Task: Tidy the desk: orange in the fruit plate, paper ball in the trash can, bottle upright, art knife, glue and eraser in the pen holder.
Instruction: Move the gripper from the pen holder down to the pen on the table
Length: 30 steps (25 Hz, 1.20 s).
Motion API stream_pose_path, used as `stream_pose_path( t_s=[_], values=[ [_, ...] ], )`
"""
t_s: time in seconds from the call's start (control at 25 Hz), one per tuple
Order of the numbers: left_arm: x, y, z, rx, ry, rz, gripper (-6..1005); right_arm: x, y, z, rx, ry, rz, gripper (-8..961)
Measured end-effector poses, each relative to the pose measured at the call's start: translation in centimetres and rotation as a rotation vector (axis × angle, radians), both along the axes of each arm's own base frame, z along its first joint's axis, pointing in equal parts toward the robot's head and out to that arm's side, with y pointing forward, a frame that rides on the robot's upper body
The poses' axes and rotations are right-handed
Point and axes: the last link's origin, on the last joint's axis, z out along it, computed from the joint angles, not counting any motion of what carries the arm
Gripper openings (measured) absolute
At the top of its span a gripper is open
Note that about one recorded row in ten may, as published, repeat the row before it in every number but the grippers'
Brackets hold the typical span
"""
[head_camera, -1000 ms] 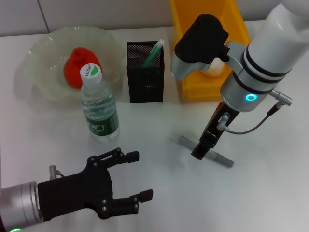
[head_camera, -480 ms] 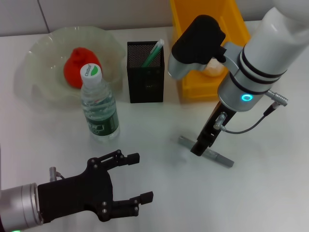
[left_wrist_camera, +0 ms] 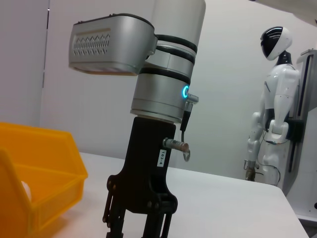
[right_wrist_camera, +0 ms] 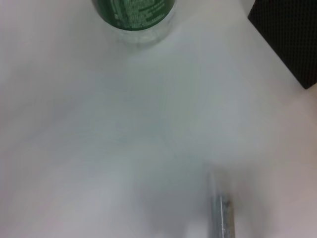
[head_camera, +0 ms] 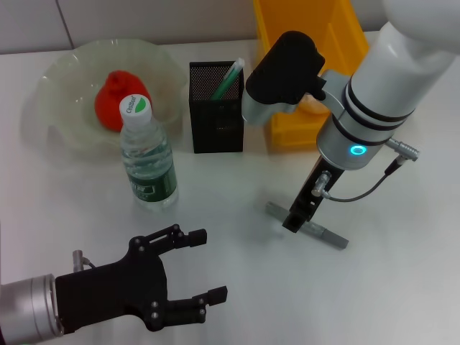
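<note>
- Right arm has swung a bit toward the robot's left over the last second; its elbow housing now overlaps more of the trash can (head_camera: 338, 32) front and sits closer to the pen holder (head_camera: 216, 108).
- Right gripper (head_camera: 295, 221) has crept along with it and is down over the art knife (head_camera: 307, 226), the grey bar lying flat on the table (head_camera: 237, 287), fingertips at about the knife's middle.
- Can't tell how wide the right fingers are spread or whether they have the knife: tips are dark and stacked in head view, cut off in the left wrist view, absent from the right wrist view. Knife hasn't shifted, so my read is no grip yet, final alignment only.
- Trash can: pale lump inside is mostly hidden by the arm, likely the paper ball.
- Fruit plate (head_camera: 54, 79) already holds the orange (head_camera: 115, 97).
- Bottle (head_camera: 147, 162) stands upright just in front of the plate.
- Pen holder has a green stick (head_camera: 227, 79) poking out, probably the glue. Eraser not visible.
- Left gripper (head_camera: 198, 266) hangs low near the table's front edge, fingers spread wide, holding nothing, unchanged.
- Judgement: knife is the main item left; the next move is closing on it, lifting, and going to the pen holder.
</note>
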Motion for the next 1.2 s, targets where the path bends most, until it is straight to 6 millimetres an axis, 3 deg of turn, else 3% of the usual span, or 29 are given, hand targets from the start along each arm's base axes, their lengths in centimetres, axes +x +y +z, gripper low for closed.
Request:
stream_pose_path(
  t_s=[0.44, 0.64, 1.2],
  values=[
    [0.0, 0.0, 0.0, -0.001, 0.001, 0.002, 847, 0.0, 0.3, -0.3, 0.007, 0.003, 0.001, 599],
    [-0.1, 0.0, 0.0, -0.001, 0.002, 0.003, 847, 0.3, 0.4, -0.7, 0.003, -0.008, -0.006, 427],
    [-0.1, 0.0, 0.0, 0.000, 0.003, 0.003, 847, 0.3, 0.2, -1.2, -0.011, -0.027, 0.006, 434]
  ],
)
